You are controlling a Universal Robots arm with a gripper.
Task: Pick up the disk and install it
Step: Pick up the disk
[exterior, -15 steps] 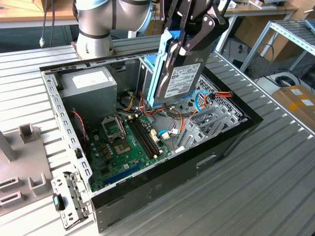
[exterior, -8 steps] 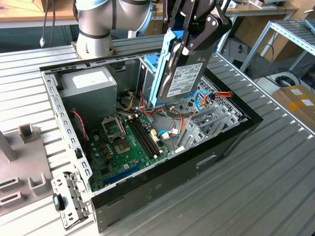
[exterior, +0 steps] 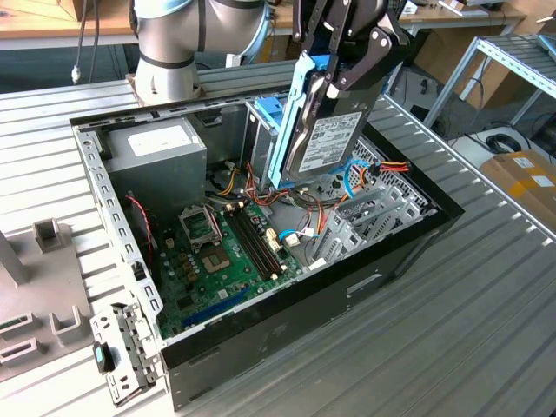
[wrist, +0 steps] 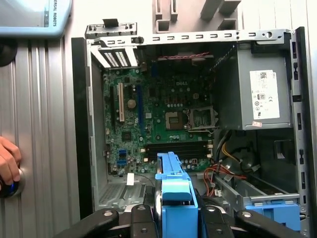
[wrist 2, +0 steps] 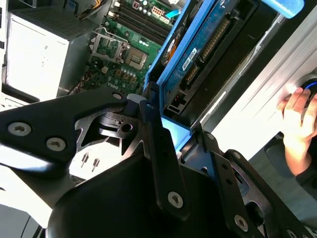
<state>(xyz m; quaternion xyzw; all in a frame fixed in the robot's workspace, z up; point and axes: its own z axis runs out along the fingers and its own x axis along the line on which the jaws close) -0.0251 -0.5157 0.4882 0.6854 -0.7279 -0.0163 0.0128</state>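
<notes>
The gripper [exterior: 340,74] pinches the disk [exterior: 323,139] by its upper end (blue rail toward the power supply [exterior: 156,152]). The disk hangs upright over the open computer case [exterior: 287,300], above the cables [exterior: 287,195] at the motherboard's [exterior: 217,261] edge.

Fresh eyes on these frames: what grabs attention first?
The disk, dark with a bright blue rail, hangs on edge in the gripper above the open computer case in the exterior view. Below it, the green motherboard lies on the case floor. A person's hand rests on the table outside the case in the second wrist view.
</notes>
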